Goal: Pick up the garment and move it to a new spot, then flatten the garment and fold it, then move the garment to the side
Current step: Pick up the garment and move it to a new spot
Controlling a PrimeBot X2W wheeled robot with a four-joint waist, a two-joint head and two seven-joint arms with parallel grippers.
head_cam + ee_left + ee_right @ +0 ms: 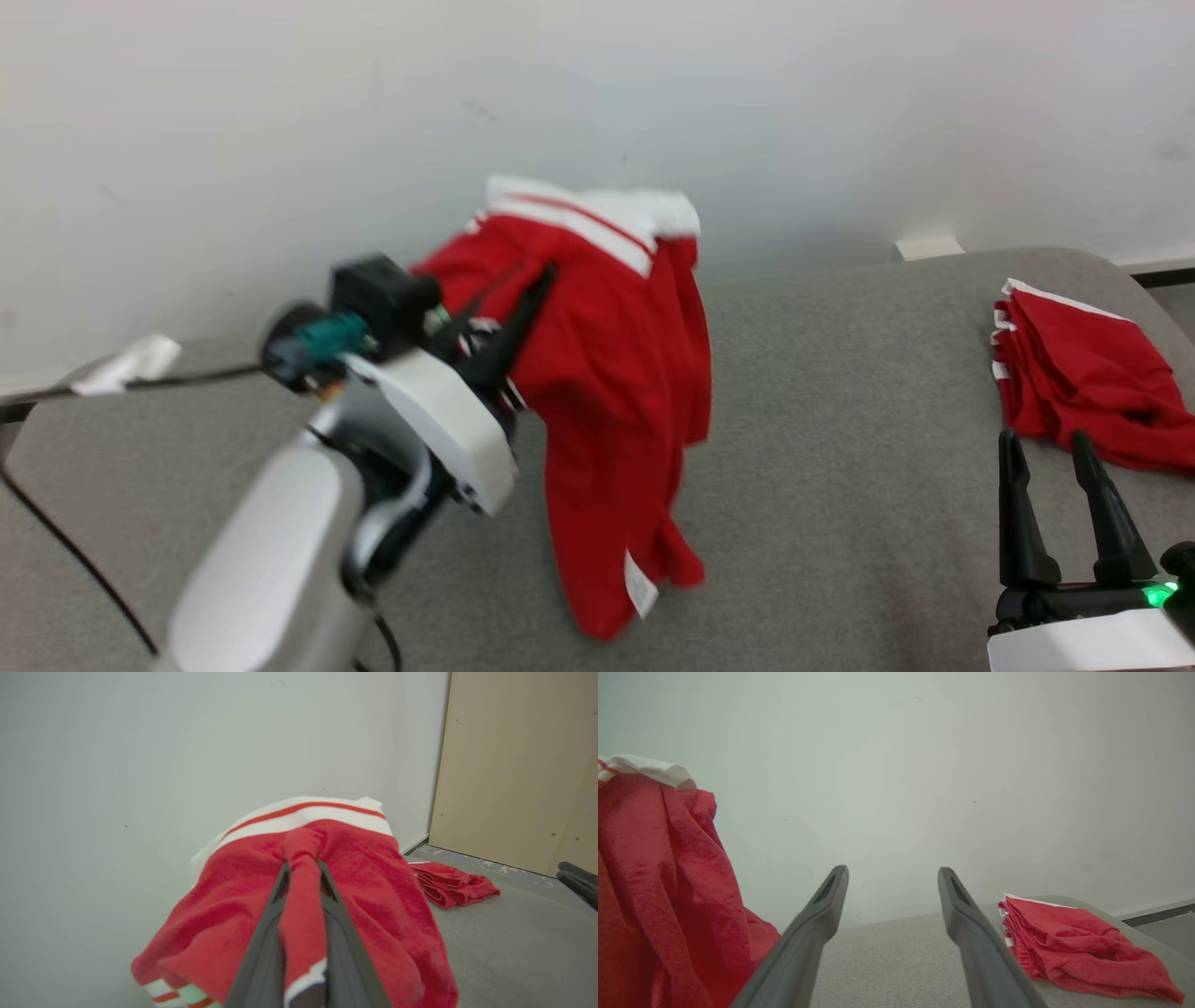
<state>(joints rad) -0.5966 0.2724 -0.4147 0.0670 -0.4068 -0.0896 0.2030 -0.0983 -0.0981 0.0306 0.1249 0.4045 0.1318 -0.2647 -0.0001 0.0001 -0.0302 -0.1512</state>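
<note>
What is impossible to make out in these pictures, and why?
Head view: left gripper and held garment, both blurred.
Left wrist view: held garment's lower part, cut off by the bottom edge.
Head view: folded garment, cut off by the right edge.

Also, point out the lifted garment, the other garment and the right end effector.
lifted garment (616,392), head view, hanging red body.
other garment (1083,373), head view, red top layer.
right end effector (1045,437), head view, between fingertips.
</note>
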